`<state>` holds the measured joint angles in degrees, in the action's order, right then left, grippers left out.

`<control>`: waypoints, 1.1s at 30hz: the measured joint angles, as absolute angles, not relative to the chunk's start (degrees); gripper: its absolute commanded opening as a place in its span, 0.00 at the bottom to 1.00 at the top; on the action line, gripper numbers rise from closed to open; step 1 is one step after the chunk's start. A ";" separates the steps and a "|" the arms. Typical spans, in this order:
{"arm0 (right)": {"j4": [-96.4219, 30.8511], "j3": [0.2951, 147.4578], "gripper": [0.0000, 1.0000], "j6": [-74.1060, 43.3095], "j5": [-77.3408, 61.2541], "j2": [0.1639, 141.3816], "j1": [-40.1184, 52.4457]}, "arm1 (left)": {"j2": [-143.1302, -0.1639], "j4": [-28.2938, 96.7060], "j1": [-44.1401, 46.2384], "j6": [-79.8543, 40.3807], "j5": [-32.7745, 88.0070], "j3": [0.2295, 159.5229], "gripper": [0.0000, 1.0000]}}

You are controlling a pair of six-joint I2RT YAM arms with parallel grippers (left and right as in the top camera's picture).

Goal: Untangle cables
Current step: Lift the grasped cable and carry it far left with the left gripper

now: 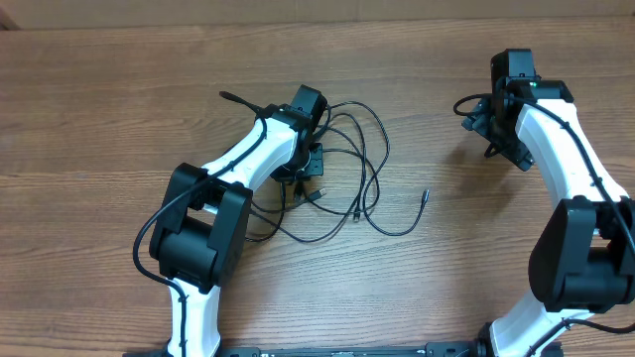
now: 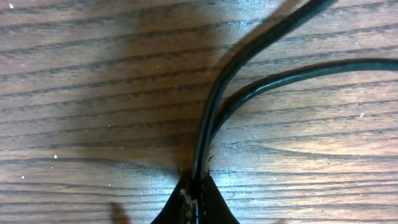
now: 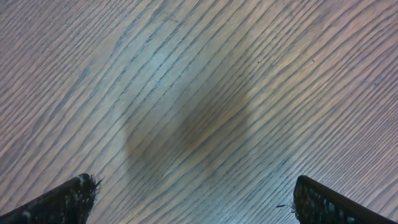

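The cables (image 1: 369, 177) are thin black cords lying in loose overlapping loops in the middle of the wooden table, with one small plug end (image 1: 424, 196) lying free to the right. My left gripper (image 1: 303, 171) is down in the left part of the tangle. In the left wrist view its fingers (image 2: 196, 200) are shut on a black cable (image 2: 214, 106), and a second strand (image 2: 298, 73) runs off to the right beside it. My right gripper (image 1: 486, 124) is far from the cables at the upper right. In the right wrist view it is open (image 3: 193, 199) over bare wood.
The thicker black wires of the arms run along the left arm (image 1: 213, 188) and the right arm (image 1: 571, 159). The wooden table (image 1: 119, 109) extends around the cables on all sides.
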<state>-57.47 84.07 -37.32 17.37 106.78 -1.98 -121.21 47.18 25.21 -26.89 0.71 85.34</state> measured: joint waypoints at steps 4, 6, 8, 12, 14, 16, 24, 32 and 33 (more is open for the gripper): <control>-57.47 84.07 1.00 -37.32 17.37 106.78 -1.98 | -121.78 48.60 25.15 -26.92 0.84 86.50 0.04; -57.47 84.07 1.00 -37.32 17.37 106.78 -1.98 | -122.28 50.35 25.08 -26.89 0.91 87.68 0.04; -57.45 84.07 1.00 -37.30 17.37 106.78 -1.98 | -122.87 52.73 24.95 -26.89 1.06 89.19 0.04; -57.43 84.07 1.00 -37.34 17.34 106.78 -1.98 | -122.93 56.55 24.25 -26.89 1.08 94.21 0.04; -57.49 84.07 1.00 -37.34 17.37 106.78 -1.98 | -122.91 57.67 23.88 -26.89 1.08 97.69 0.04; -57.47 84.07 1.00 -37.32 17.37 106.78 -2.00 | -122.26 58.33 23.44 -26.89 1.06 101.01 0.04; -57.43 84.07 1.00 -37.32 17.37 106.78 -1.98 | -113.16 59.29 20.12 -26.87 -0.38 107.07 0.04; -57.45 84.07 1.00 -37.32 17.37 106.78 -1.98 | -101.93 57.10 13.58 -26.85 -6.85 108.77 0.04; -57.47 84.07 1.00 -37.32 17.37 106.78 -1.98 | -101.03 56.97 12.67 -26.87 -7.73 108.90 0.04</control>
